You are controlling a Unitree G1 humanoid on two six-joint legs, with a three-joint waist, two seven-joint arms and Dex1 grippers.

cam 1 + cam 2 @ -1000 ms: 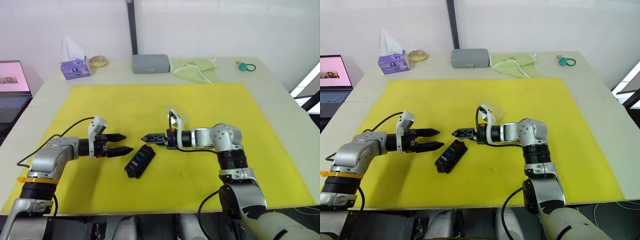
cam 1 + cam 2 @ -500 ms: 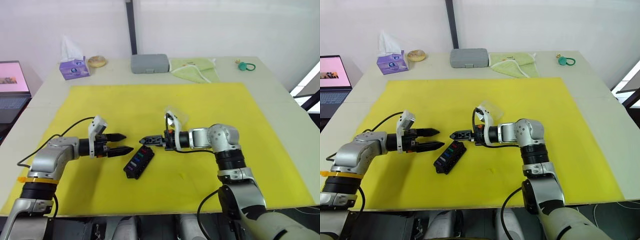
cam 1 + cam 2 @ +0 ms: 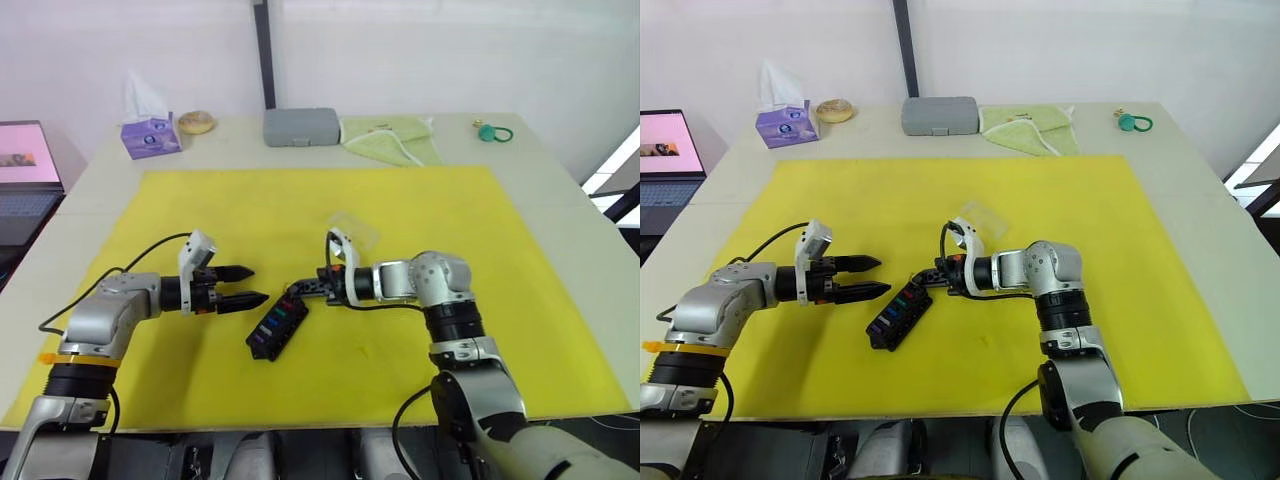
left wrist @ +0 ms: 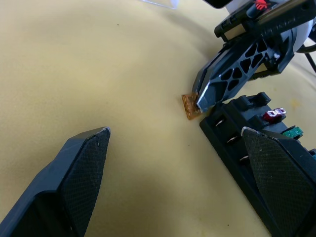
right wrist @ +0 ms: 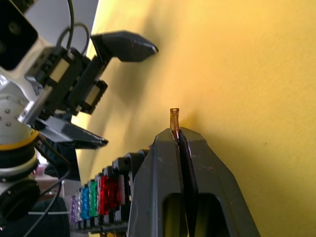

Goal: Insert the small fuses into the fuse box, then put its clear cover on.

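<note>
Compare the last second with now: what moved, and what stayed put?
The right gripper, shut on the orange fuse, has reached further left and dipped toward the fuse box. The left gripper stays open beside it; fuse box and clear cover unmoved.

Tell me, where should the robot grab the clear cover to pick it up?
Probably by its two long sides, coming from above. The clear cover lies on the yellow mat with free room around it, and its thin rectangular shell suits narrow jaws.
</note>
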